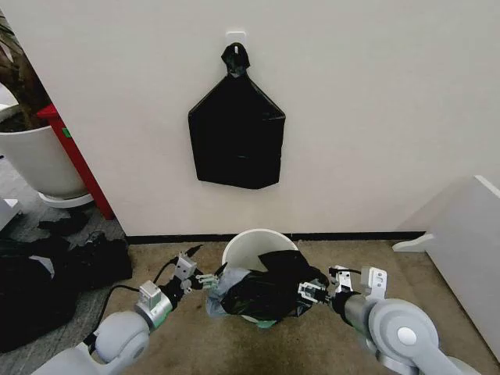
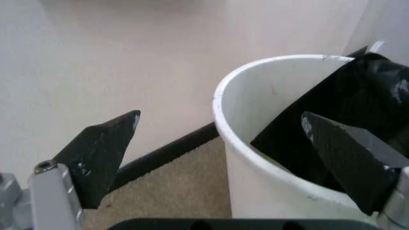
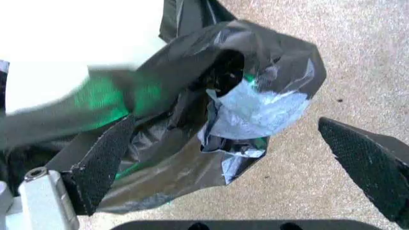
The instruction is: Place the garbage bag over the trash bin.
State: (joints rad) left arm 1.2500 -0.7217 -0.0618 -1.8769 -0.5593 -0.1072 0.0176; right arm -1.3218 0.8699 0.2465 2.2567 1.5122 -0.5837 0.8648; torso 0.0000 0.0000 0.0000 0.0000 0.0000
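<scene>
The trash bin [image 1: 254,246] stands on the carpet by the wall. The garbage bag [image 1: 269,291] hangs bunched over its front rim. The left claw [image 1: 205,279] and right claw [image 1: 312,292] are wide open beside it, holding nothing.

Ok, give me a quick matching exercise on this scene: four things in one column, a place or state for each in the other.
1. garbage bag
2. trash bin
3. left end effector
4. bundle of bags

A. hangs on the wall
B. open, beside the bin's rim
C. white, on the carpet
D. crumpled over the bin's near side

Pairs: 1-D, 2-C, 3-B, 4-A
</scene>
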